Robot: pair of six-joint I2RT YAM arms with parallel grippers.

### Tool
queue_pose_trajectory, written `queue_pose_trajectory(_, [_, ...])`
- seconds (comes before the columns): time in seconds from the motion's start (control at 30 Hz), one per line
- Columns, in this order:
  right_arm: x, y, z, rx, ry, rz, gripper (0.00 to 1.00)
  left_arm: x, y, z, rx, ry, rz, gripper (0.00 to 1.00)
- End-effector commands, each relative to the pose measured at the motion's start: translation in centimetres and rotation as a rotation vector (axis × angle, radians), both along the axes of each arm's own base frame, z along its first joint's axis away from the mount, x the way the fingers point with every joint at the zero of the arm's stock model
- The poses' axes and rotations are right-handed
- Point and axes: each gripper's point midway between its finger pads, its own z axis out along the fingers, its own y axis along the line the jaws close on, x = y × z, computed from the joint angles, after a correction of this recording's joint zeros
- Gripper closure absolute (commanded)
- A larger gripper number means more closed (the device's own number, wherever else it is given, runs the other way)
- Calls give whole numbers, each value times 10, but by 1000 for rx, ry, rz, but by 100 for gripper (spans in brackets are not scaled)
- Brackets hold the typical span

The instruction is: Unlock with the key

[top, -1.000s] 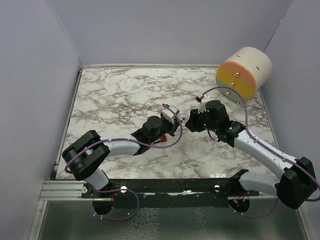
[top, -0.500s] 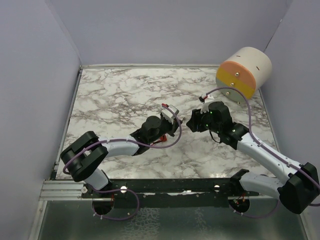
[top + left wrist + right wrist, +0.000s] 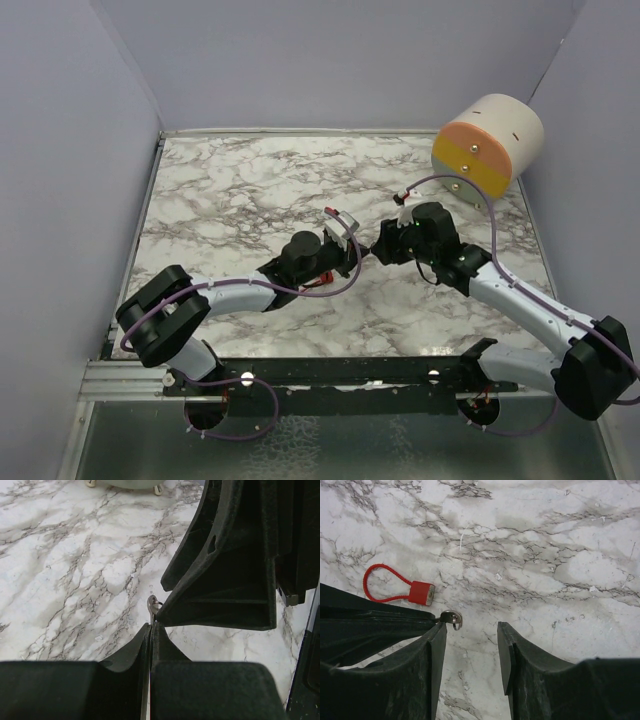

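We see the left claw [image 3: 151, 628] clamped shut on the key [image 3: 152, 605], its ring end poking out past the tips. The right claw [image 3: 470, 630] is partly open, one finger [image 3: 436, 647] just beside the key. The red lock [image 3: 421, 592] lies on the desk [image 3: 545, 555] nearby.

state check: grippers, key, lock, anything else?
left gripper: shut on the key.
right gripper: open, one finger beside the key.
key: pinched, not in the lock.
lock: lying on the table, red loop closed.
small drawer cabinet: standing on its feet, far right corner.
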Motion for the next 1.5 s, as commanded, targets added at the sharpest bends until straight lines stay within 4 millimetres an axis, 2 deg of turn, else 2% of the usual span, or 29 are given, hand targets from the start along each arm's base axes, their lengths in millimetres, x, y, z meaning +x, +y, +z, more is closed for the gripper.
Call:
queue_pose_trajectory(0.0, [7,6,6,2,-34,16,57,-12,-8,13,-33,8,-74,100])
queue_pose_trajectory(0.73, [7,3,-1,-26,-31,19,97,-15,-6,13,-20,12,-88,100])
queue_pose_trajectory(0.8, [6,3,-1,-26,-31,20,97,-15,-6,12,-19,11,-85,100])
queue_pose_trajectory(0.87, [6,1,-1,-26,-29,12,92,-14,-5,12,-16,9,-81,100])
queue_pose_trajectory(0.97, [5,-1,2,-14,-27,-10,78,-12,-3,10,-6,9,-63,100])
queue_pose_trajectory(1.07, [6,-5,5,-12,-40,-33,64,-5,1,-2,37,26,-23,100])
queue_pose_trajectory(1.3, [7,-16,0,-43,-26,-95,63,7,-2,-44,145,91,6,100])
queue_pose_trajectory(1.47, [6,-22,-3,-59,-19,-120,62,15,-6,-63,179,118,22,99])
